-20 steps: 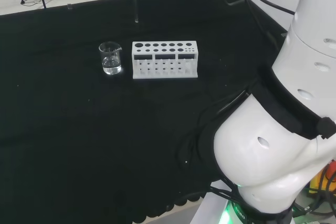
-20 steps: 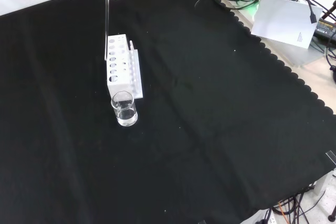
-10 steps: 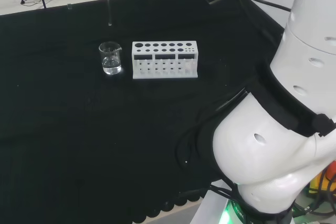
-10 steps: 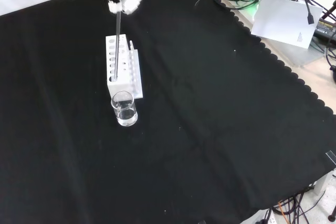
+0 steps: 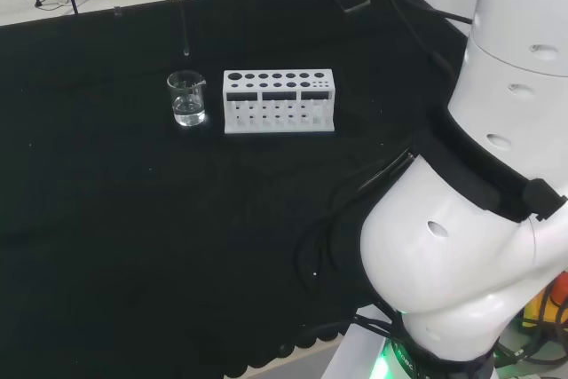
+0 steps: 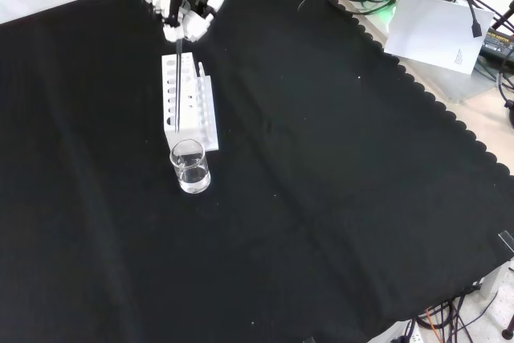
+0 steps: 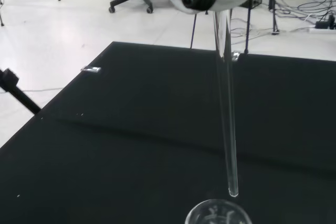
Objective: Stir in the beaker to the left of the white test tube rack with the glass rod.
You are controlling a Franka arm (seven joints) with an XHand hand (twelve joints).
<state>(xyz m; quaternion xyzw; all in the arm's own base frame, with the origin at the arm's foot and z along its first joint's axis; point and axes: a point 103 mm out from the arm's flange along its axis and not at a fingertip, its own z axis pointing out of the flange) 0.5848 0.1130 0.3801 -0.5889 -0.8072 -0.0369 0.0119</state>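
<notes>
A small clear glass beaker (image 5: 187, 99) with a little clear liquid stands just left of the white test tube rack (image 5: 280, 101) in the head view. In the front view the beaker (image 6: 190, 168) sits nearer the camera than the rack (image 6: 186, 102). My hand (image 6: 181, 2) hangs above the rack's far end, its fingers curled round the top of a thin glass rod (image 6: 177, 78). The rod (image 5: 182, 15) points down, with its tip a short way above the beaker. The wrist view has the rod (image 7: 226, 114) ending just over the beaker's rim (image 7: 216, 209).
The arm's own white links (image 5: 479, 219) take up the right of the head view. In the front view a white sheet of paper (image 6: 438, 30) and cables lie beyond the cloth's scalloped edge (image 6: 418, 90) at the upper right.
My hand has carried the rod to the left in the head view and lower in the front view, from over the rack's far side to above the beaker. Beaker and rack have not moved.
</notes>
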